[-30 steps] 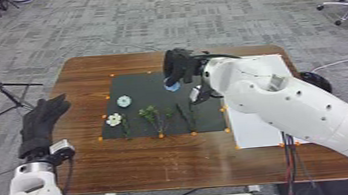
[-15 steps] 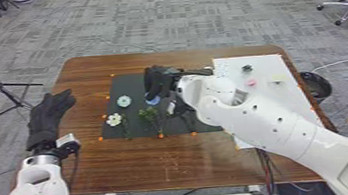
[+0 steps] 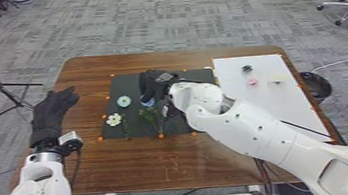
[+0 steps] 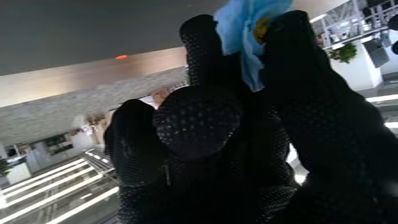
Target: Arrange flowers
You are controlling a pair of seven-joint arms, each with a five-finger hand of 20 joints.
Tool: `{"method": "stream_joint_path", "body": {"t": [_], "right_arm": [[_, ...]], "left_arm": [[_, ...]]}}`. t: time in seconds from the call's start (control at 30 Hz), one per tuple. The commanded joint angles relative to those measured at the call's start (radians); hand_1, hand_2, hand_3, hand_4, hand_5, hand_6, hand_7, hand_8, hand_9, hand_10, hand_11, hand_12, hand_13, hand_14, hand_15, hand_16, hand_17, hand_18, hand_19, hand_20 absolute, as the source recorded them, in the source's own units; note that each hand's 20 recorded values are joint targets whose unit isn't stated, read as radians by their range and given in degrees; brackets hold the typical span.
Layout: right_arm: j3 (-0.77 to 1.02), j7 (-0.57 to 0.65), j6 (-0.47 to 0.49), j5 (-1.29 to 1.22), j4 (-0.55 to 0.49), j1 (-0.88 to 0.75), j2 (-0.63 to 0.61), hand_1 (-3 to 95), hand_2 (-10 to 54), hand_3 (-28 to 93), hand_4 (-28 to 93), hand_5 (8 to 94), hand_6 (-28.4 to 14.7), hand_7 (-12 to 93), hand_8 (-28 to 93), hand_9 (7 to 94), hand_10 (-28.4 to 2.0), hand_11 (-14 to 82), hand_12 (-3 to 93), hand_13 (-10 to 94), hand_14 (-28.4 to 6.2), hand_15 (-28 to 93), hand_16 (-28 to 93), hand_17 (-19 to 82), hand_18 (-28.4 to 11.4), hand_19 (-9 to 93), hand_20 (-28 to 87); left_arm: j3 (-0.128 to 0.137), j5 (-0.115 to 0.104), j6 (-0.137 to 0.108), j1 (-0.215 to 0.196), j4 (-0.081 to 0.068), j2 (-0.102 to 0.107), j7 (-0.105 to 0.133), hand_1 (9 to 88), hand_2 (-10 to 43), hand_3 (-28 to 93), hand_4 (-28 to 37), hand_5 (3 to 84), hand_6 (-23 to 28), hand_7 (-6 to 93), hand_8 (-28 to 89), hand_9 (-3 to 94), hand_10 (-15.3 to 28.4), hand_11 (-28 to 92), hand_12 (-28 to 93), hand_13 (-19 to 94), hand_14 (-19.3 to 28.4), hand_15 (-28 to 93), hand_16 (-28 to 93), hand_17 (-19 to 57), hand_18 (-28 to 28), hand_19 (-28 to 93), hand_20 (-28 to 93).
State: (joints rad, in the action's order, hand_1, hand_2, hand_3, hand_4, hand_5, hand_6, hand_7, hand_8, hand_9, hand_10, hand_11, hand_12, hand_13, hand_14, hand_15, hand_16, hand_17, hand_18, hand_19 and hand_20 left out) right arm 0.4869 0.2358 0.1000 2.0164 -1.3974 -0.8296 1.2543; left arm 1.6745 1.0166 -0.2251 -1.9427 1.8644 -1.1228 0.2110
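Blue flower (image 4: 238, 25) is in the right hand (image 3: 154, 83), pinched between the fingers (image 4: 302, 60), so yeah, they're clamped on it. From the wrist, its long axis runs pretty much along the fingers: petals poke out past the tips, and a narrow bit tapers back between them towards the palm. Yellow centre's turned sideways against one finger. Can't tell which way any stem points, sorry.

Head view has that hand over the dark mat (image 3: 126, 82) on the wooden counter (image 3: 158, 162), right around the green stems (image 3: 151, 116). Pale blue flower (image 3: 123, 101) and white flower (image 3: 113, 120) lie left of it. Left hand (image 3: 51, 112) is by the counter's left edge, fingers straight, slightly apart, pointing away from the robot.
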Motion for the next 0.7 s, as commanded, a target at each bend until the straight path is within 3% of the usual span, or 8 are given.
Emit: {"method": "stream_joint_path", "body": {"t": [0.03,0.2,0.4,0.53,0.7], "right_arm": [[0.030,-0.005,0.021,0.034,0.028,-0.019,0.037,55.7,-8.4,57,-18,75.4,2.9,25,6,80.2,-10.3,10.4,26.7,85,-3.1,62,34,56,-15.6,93,56],[0.046,0.004,0.051,0.028,0.030,-0.015,0.042,52.3,-8.6,57,-16,69.8,2.2,20,6,73.9,-11.6,15.1,18.8,84,-3.2,61,34,55,-15.5,93,56],[0.057,0.013,0.080,0.023,0.029,-0.015,0.040,46.5,-9.1,63,-15,63.8,1.7,17,3,70.2,-12.5,14.2,17.9,84,-3.6,61,33,54,-15.7,93,55],[0.047,0.020,0.073,0.013,0.017,-0.014,0.033,43.3,-9.2,66,-15,61.2,1.9,17,-7,67.8,-12.8,13.2,17.7,83,-3.7,61,33,54,-15.7,93,54],[0.061,0.016,0.072,0.014,0.001,0.004,0.013,42.2,-9.1,66,-15,57.8,1.2,16,-8,64.4,-12.7,12.1,17.5,83,-3.8,60,33,53,-16.0,93,54]], "left_arm": [[-0.004,0.002,0.015,0.009,0.001,-0.001,-0.005,18.8,15.9,67,-28.3,54.2,3.9,13.0,-7,51.0,15.7,22,13,39,17.6,22,0,6.8,11.4,11,17],[0.004,0.001,0.015,0.001,0.003,-0.004,-0.006,18.8,15.9,67,-28.3,54.2,3.9,13.0,-7,51.0,15.7,22,13,39,17.5,22,0,6.8,11.4,11,17],[0.005,0.003,0.024,-0.002,-0.003,-0.007,0.003,18.8,15.8,67,-28.3,54.1,3.8,13.1,-7,51.0,15.7,22,13,39,17.6,22,0,6.8,11.4,11,17],[0.014,0.003,0.028,-0.016,0.004,-0.008,0.004,18.9,15.9,67,-28.3,53.9,3.9,13.0,-7,51.0,15.6,22,13,39,17.7,22,0,6.8,11.4,11,17],[0.013,0.003,0.023,-0.019,0.008,-0.011,-0.001,19.0,15.8,67,-28.3,53.9,3.9,13.1,-7,50.9,15.6,22,13,39,17.6,22,0,6.8,11.4,11,17]]}}
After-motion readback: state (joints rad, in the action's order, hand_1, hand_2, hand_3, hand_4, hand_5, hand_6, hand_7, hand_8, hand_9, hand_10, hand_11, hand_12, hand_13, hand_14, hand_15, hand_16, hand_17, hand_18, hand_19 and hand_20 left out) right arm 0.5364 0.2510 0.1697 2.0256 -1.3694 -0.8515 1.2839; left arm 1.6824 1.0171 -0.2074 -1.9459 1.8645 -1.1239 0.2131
